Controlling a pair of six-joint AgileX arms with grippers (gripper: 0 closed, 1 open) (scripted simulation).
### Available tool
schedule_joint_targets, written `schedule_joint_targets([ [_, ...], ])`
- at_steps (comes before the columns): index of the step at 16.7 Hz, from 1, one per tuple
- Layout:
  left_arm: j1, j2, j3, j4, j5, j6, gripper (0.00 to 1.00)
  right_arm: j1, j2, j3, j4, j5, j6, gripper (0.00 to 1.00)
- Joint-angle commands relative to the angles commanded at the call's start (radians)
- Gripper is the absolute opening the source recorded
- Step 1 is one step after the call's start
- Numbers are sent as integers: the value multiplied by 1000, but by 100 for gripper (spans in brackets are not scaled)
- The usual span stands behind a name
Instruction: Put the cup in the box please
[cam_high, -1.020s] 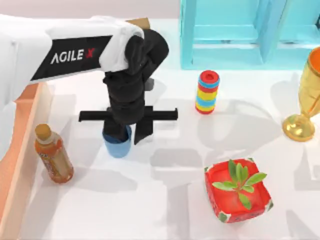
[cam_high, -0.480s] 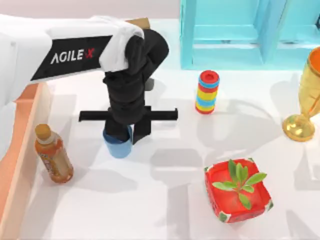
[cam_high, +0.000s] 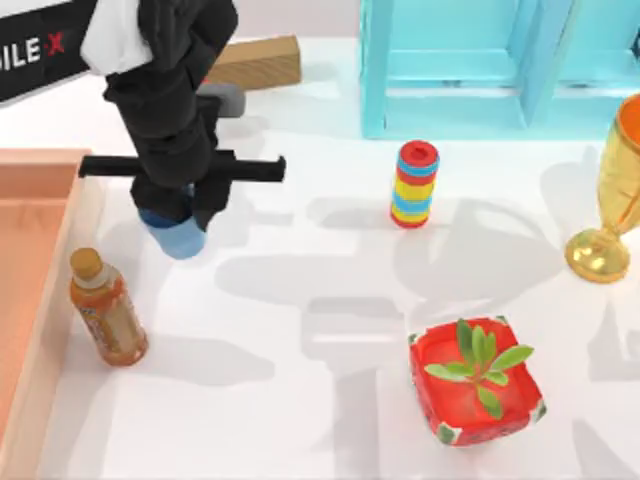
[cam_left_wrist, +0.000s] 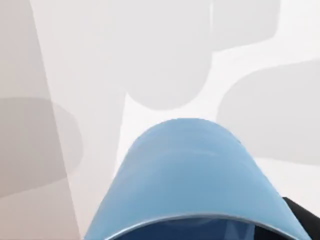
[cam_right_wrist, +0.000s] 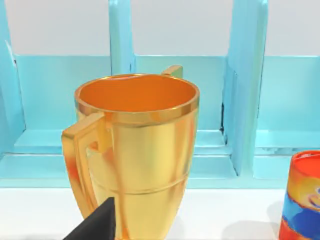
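My left gripper (cam_high: 185, 215) is clamped on the cup (cam_high: 178, 236), holding it upright by the rim with the fingers reaching down from above. In the top view only the lower part of the blue cup shows beneath my black wrist, and it sits at the table's left, just beside the far corner of the box (cam_high: 40, 290) but not over it — the box's thick salmon wall runs along the left edge, with its floor to the left of that. From my left wrist camera the cup (cam_left_wrist: 187, 175) looms close, its rim toward the lens and white tabletop beyond it, with a dark fingertip (cam_left_wrist: 302, 217) at the edge of the rim.

An orange-capped bottle (cam_high: 105, 308) stands on the table against the box's outer wall, nearer the camera than the cup. A brown cardboard block (cam_high: 255, 62) lies behind my arm, a striped stack of rings (cam_high: 414, 184) stands mid-table, and a red planter (cam_high: 474, 392) sits toward the front right.

My right arm is off to the right, its wrist camera facing a gold goblet (cam_right_wrist: 135, 160) — a teal shelf (cam_right_wrist: 240, 90) stands behind that.
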Motion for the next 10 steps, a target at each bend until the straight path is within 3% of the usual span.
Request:
schedule_joint_targets([
  [7, 422, -201, -5, -224, -17, 367, 0, 0, 0, 0, 0, 0, 0, 100],
  [10, 542, -249, -18, -309, -41, 452, 0, 0, 0, 0, 0, 0, 0, 100],
])
